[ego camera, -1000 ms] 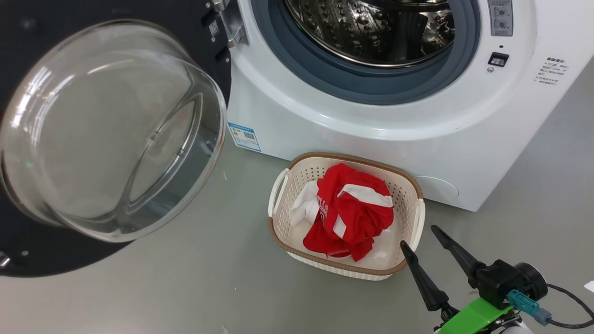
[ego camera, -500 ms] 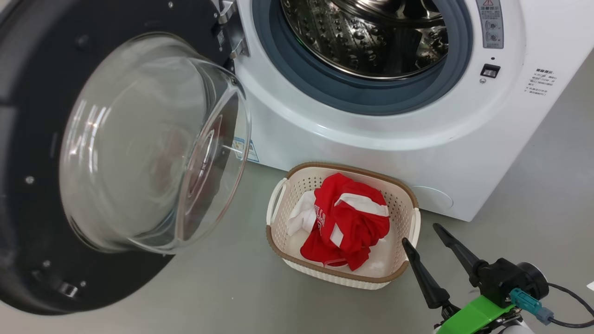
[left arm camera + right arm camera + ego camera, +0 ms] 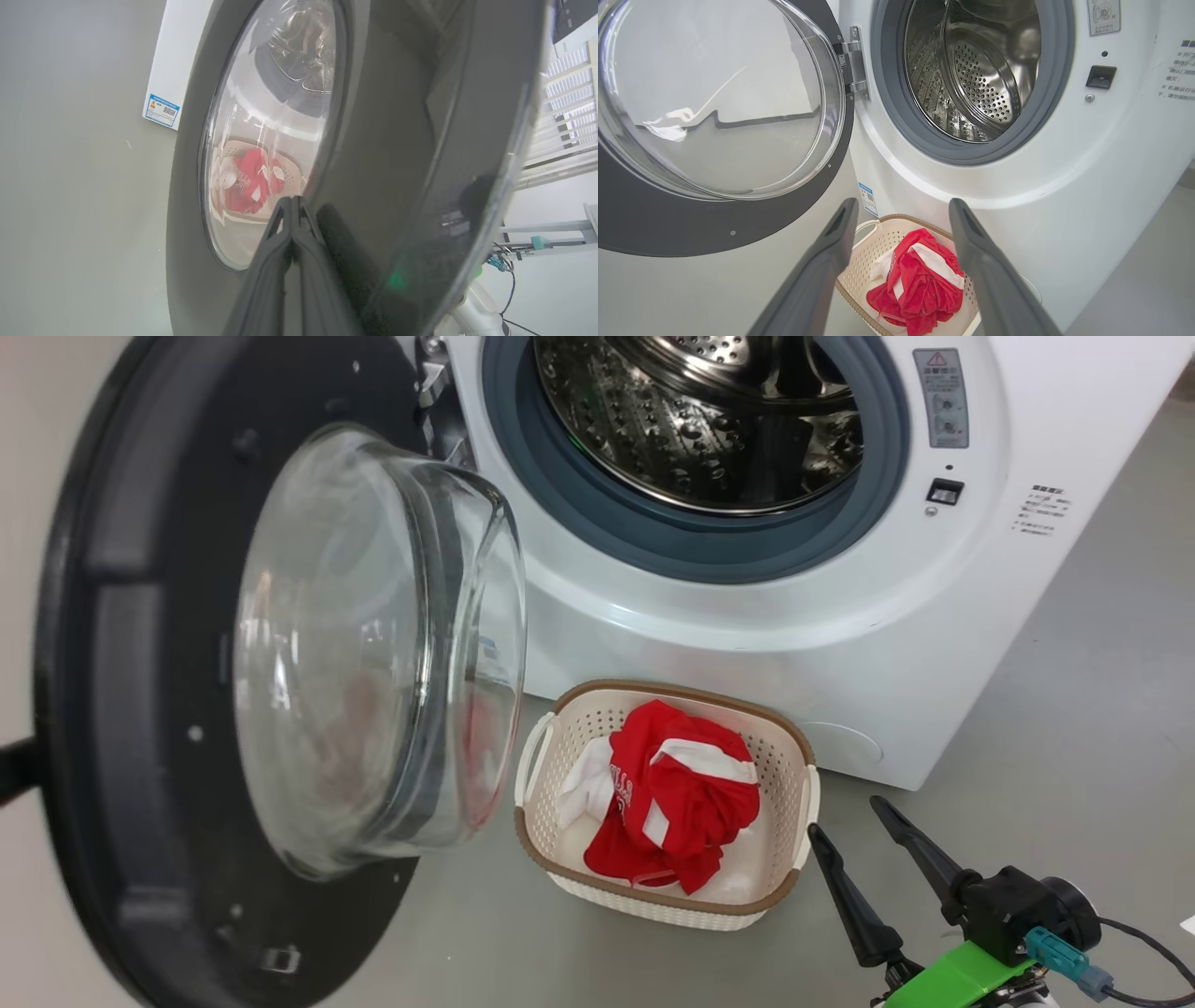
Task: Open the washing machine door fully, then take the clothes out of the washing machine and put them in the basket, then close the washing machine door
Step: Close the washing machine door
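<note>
Head view: door open, clothes in basket

Head view gives you the door (image 3: 308,653) swung out on its hinge at the left of the machine (image 3: 747,607), glass bowl bulging toward the machine. Drum (image 3: 700,420) shows perforated steel. Basket (image 3: 653,691) sits on the floor (image 3: 1102,691), just in front of the machine, below the opening; clothes (image 3: 686,793) heaped inside it. Your right gripper (image 3: 845,815) is low right, just beside the basket's near corner, fingers spread wide, holding nothing. Left wrist view: your left gripper (image 3: 292,201) is shut tight, empty, tips at the door's outer face by the glass edge; you cannot tell whether they touch.
</note>
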Available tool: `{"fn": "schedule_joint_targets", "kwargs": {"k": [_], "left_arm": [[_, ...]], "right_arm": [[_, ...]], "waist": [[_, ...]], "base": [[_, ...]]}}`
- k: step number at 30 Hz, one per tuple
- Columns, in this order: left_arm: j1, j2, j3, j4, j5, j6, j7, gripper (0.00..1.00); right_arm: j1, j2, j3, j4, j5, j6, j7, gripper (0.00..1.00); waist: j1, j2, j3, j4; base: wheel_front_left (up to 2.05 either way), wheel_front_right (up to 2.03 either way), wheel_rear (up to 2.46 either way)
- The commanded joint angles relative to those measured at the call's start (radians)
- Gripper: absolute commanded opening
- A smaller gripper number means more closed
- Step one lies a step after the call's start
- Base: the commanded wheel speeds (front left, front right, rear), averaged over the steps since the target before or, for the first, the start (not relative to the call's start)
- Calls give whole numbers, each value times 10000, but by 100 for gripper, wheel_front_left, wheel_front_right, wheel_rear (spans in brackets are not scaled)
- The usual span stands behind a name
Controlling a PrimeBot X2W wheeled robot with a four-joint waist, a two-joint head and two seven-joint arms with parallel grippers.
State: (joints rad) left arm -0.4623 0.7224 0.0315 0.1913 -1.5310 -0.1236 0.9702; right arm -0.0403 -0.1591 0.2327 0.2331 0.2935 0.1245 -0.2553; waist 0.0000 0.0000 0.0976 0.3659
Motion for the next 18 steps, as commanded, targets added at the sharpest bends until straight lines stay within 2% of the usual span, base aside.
{"fn": "schedule_joint_targets", "kwargs": {"k": [1,18], "left_arm": [[-93,387,331,-640,-117,-71,-24,0],[-364,-551,-1256,-2412,313,-71,-930,0]], "right_arm": [[42,-49,87,-269,56,62,-65,100],[72,161,-36,-370,60,62,-65,100]], "waist": [[0,0,-88,-133],[0,0,-185,-1065]], "base": [[0,0,0],[0,0,0]]}}
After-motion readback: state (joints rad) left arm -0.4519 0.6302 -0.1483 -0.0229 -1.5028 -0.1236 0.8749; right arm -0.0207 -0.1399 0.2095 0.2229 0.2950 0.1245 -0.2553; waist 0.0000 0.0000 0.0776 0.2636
